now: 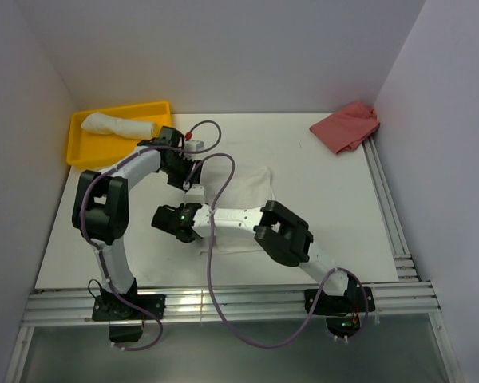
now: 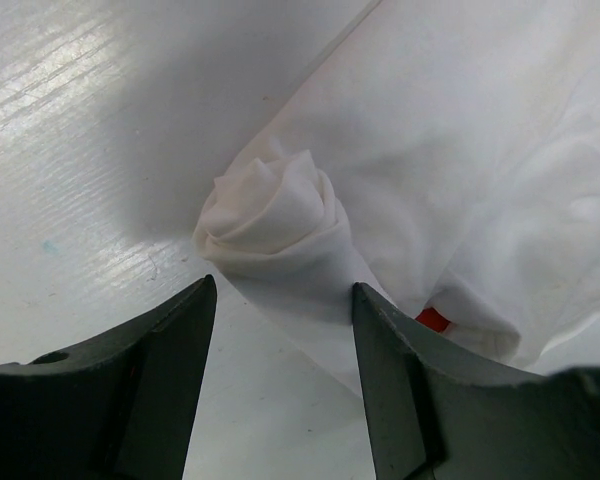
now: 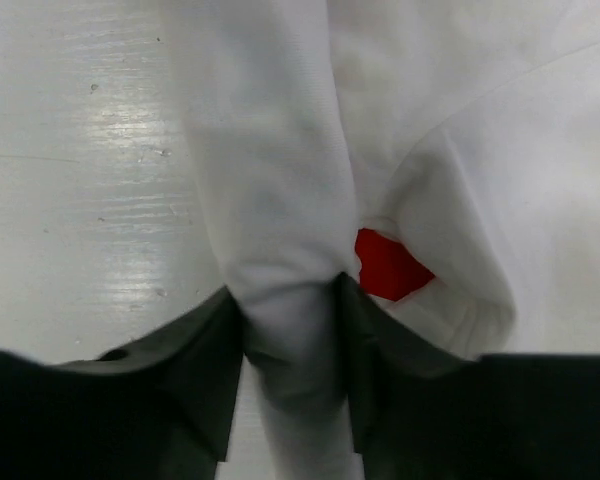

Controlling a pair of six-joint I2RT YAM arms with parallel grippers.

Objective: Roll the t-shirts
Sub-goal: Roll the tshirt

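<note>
Pale walls (image 1: 223,48) are set around three sides of a white table (image 1: 327,215), at whose near edge both arms are bolted. At the far left corner a yellow tray (image 1: 77,150) is placed, and a rolled t-shirt (image 1: 116,124) is laid inside it. A red cloth (image 1: 347,126) is crumpled at the far right corner, well apart from everything else. In the middle of the table a white t-shirt (image 1: 247,187) is spread, with one edge wound into a long roll (image 2: 280,215). A small red print (image 3: 385,265) is glimpsed under a fold just beside that roll. The left pincer (image 2: 283,288) is held open at one end of the roll, whose spiral end is shown just ahead of the fingers; a gap is left between the cloth and the left finger (image 2: 170,340). The right pincer (image 3: 290,290), nearer the arm bases, is closed on the white t-shirt at its roll, and the cloth is squeezed narrow between both fingers.
</note>
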